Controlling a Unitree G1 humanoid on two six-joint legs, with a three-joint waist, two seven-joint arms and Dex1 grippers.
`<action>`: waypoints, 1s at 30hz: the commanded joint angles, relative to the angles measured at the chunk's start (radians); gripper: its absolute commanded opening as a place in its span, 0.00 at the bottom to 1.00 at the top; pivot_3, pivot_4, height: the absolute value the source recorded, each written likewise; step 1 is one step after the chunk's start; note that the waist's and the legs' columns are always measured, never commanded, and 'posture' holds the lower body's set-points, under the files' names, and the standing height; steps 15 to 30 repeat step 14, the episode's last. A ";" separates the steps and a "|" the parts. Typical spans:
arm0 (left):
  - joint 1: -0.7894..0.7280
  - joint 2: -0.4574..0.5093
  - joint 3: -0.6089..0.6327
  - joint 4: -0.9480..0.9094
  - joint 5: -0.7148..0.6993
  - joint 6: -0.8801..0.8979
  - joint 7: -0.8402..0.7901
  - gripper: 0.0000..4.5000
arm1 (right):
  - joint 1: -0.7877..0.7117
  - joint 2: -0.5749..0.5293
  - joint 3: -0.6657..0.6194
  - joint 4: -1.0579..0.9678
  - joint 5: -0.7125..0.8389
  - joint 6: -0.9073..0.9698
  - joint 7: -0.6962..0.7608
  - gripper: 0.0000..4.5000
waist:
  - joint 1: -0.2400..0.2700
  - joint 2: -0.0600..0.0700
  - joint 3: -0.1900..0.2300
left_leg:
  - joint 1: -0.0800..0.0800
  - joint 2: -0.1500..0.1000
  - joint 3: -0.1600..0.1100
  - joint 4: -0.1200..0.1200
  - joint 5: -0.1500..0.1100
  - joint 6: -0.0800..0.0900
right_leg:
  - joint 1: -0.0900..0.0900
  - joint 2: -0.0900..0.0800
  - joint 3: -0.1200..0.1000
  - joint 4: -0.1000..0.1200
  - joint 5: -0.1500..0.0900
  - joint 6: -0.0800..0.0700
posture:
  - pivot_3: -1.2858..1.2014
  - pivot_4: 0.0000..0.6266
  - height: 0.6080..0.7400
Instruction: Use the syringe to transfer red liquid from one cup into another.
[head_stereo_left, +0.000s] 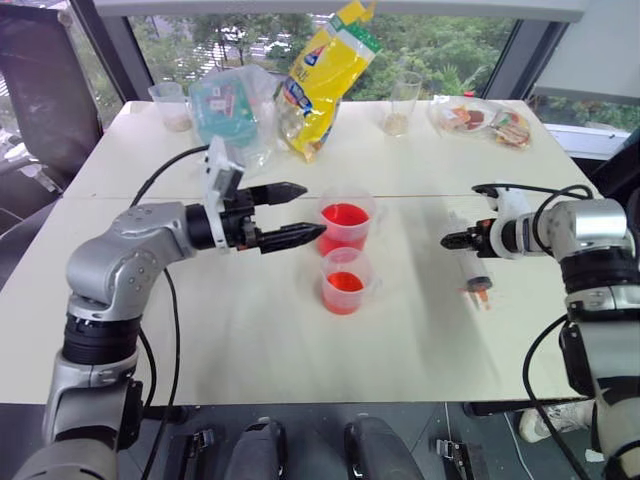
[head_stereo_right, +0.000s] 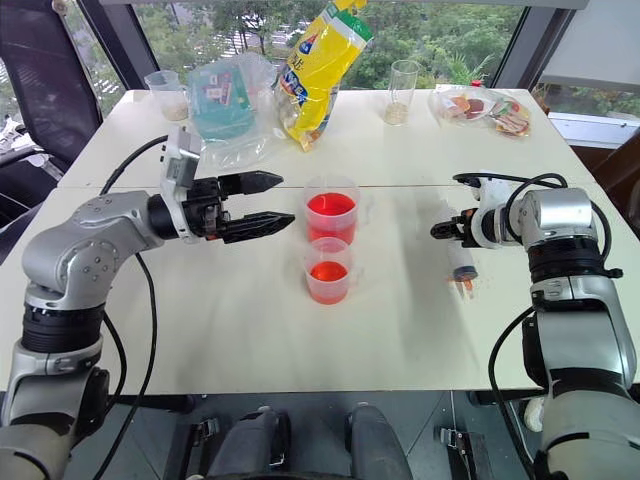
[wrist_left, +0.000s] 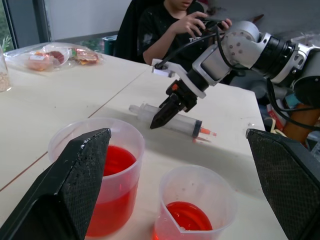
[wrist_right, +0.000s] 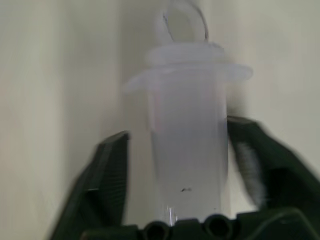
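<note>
The bigger cup (head_stereo_left: 346, 225) stood near the middle of the pale table (head_stereo_left: 250, 330), about half full of red liquid (head_stereo_left: 345, 216). Just beside it, on the side nearer the robot, stood the smaller cup (head_stereo_left: 345, 281), also holding a shallow layer of the same red liquid; the two cups were close together, and whether their walls touched could not be told.

The left gripper (head_stereo_left: 296, 213) hung to the left of the bigger cup, pointing level toward it, its two black fingers spread wide with nothing between them. Its lower fingertip lay just beside the bigger cup's wall.

Well to the right of the bigger cup, the syringe (head_stereo_left: 477, 270) lay flat on the table, its barrel clear and its small orange-red tip pointing toward the robot. The right gripper (wrist_left: 161, 111) was over the syringe's plunger end, angled downward. In the right wrist view its fingers (wrist_right: 107, 180) stood on either side of the barrel with a small gap on each side, so the jaws were released around the syringe rather than squeezing it.

Beyond the bigger cup, at the far edge of the table, were a yellow bag (head_stereo_left: 325, 75), a tall clear glass (head_stereo_left: 402, 104) and clear bags of snacks (head_stereo_left: 485, 121). A seated person (wrist_left: 175, 30) was visible past the table in the left wrist view.
</note>
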 joint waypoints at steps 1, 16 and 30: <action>-0.005 0.007 0.044 -0.040 -0.048 0.025 0.029 1.00 | -0.027 -0.044 -0.025 -0.103 -0.013 0.005 0.050 0.98 | 0.001 0.000 0.000 | 0.000 0.000 0.000 0.000 0.000 0.000 | 0.000 0.000 0.000 0.000 0.000 0.000 | 0.52 0.24 1.00; 0.106 0.117 0.099 -0.128 -0.109 0.064 0.052 1.00 | 0.343 -0.291 -0.424 -0.916 0.360 0.087 0.387 0.98 | 0.012 0.000 0.000 | -0.001 0.000 -0.002 0.000 0.000 0.001 | 0.002 -0.001 -0.002 -0.002 0.000 0.000 | 0.52 0.24 1.00; 0.106 0.117 0.099 -0.128 -0.109 0.064 0.052 1.00 | 0.343 -0.291 -0.424 -0.916 0.360 0.087 0.387 0.98 | 0.012 0.000 0.000 | -0.001 0.000 -0.002 0.000 0.000 0.001 | 0.002 -0.001 -0.002 -0.002 0.000 0.000 | 0.52 0.24 1.00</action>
